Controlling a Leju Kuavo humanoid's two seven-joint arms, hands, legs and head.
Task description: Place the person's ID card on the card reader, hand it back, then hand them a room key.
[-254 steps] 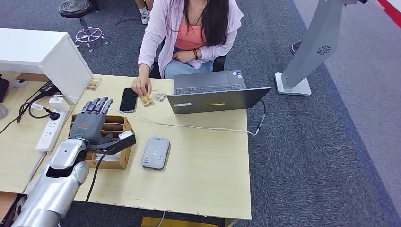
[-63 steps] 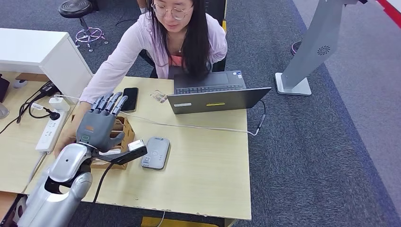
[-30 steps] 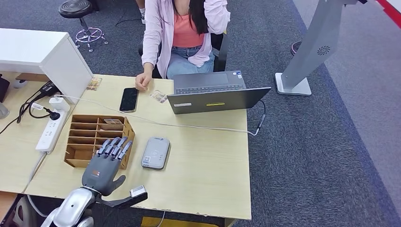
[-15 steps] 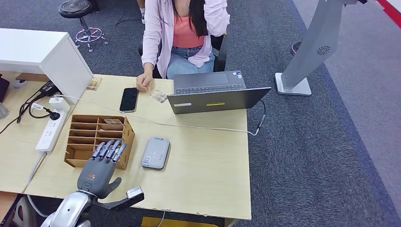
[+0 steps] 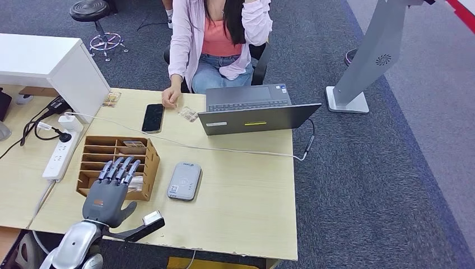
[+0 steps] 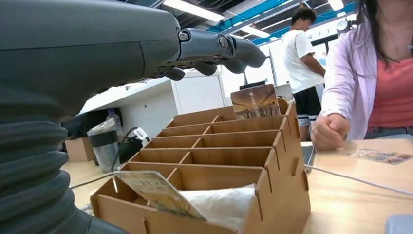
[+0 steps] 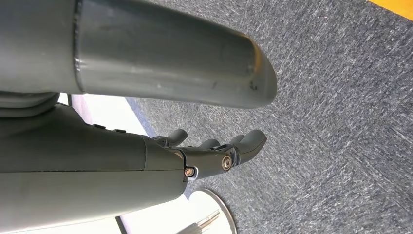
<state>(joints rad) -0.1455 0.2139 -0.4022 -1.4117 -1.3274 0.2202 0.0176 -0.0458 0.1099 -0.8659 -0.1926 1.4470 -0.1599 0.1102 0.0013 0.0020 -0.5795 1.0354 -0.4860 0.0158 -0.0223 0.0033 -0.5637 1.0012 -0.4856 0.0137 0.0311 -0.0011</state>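
Beyond left hand point(image 5: 110, 193) | card reader point(image 5: 184, 181) apart, right | hand empty, fingers spread

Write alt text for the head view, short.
The robot's left hand, fingers spread and empty, hovers at the near end of a wooden card organizer on a light desk. A grey card reader lies beside it; across the desk a seated person rests a hand by a phone and laptop.

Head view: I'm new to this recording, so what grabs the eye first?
The left hand, fingers spread and holding nothing, hovers over the near end of the wooden card organizer. Beside it lies the grey card reader; across the desk a seated person's hand rests near a black phone.
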